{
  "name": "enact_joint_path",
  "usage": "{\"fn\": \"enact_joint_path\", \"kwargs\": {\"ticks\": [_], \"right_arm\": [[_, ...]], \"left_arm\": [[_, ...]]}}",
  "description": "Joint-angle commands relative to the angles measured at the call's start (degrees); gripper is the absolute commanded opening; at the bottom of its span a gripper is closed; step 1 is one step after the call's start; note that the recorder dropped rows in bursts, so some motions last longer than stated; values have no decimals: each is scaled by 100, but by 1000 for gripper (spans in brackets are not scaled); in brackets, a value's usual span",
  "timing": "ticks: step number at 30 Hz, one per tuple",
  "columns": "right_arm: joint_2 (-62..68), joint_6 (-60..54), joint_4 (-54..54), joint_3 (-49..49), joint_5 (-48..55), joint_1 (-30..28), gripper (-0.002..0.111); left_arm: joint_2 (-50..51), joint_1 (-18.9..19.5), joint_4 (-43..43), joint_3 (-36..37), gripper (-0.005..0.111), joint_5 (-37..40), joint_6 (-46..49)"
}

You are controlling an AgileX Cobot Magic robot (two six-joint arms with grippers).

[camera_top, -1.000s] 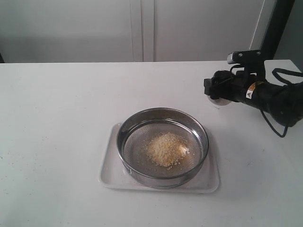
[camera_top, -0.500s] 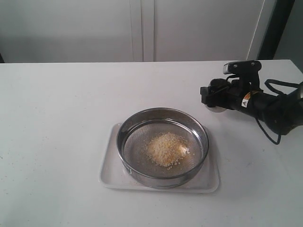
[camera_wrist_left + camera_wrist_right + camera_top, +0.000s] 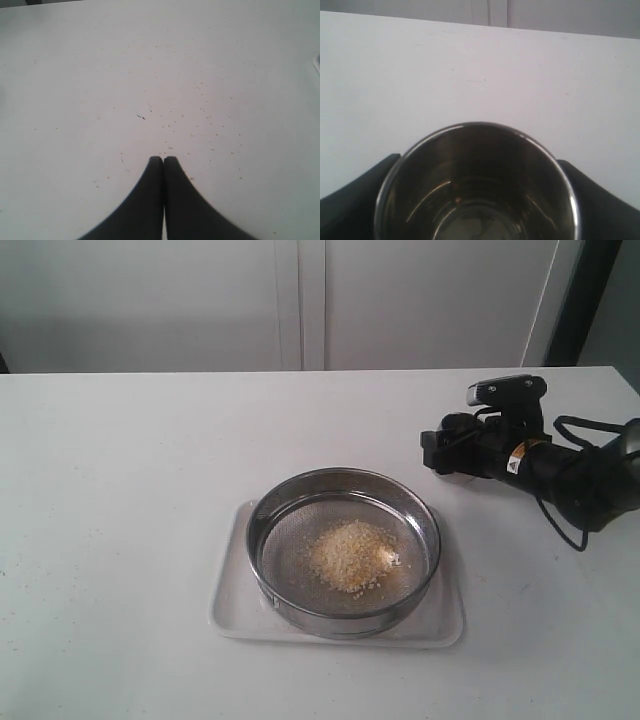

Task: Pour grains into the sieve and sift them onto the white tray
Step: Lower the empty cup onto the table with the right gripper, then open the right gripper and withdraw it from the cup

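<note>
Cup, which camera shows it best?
The right wrist view: the cup fills its lower middle, rim and dark inside plain, apparently empty. In the exterior view the right gripper hides nearly all of it. The left wrist view shows no cup.

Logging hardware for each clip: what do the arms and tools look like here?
The right arm is black and tubular, with a small yellow-and-white sticker, loose black cables and a grey-tipped block on top. The left tool shows two black, tapered fingers.
</note>
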Motion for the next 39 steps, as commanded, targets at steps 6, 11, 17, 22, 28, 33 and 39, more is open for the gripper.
{"fn": "enact_joint_path", "kwargs": {"ticks": [6, 11, 17, 22, 28, 33, 39], "right_arm": [[247, -52, -10, -22, -175, -56, 14], [262, -67, -57, -22, -317, -56, 36], [262, -54, -57, -22, -700, -56, 87], [238, 2, -35, -22, -687, -56, 102], [-166, 317, -61, -22, -676, -56, 102], [-795, 912, -374, -22, -391, -56, 99], [-1628, 1187, -665, -22, 1557, -56, 63]], "left_arm": [[-22, -33, -33, 14, 0, -12, 0], [-22, -33, -33, 14, 0, -12, 0], [-22, -33, -33, 14, 0, -12, 0], [-22, -33, -33, 14, 0, -12, 0], [-22, -33, -33, 14, 0, -12, 0], [-22, -33, -33, 14, 0, -12, 0], [-22, -33, -33, 14, 0, -12, 0]]}}
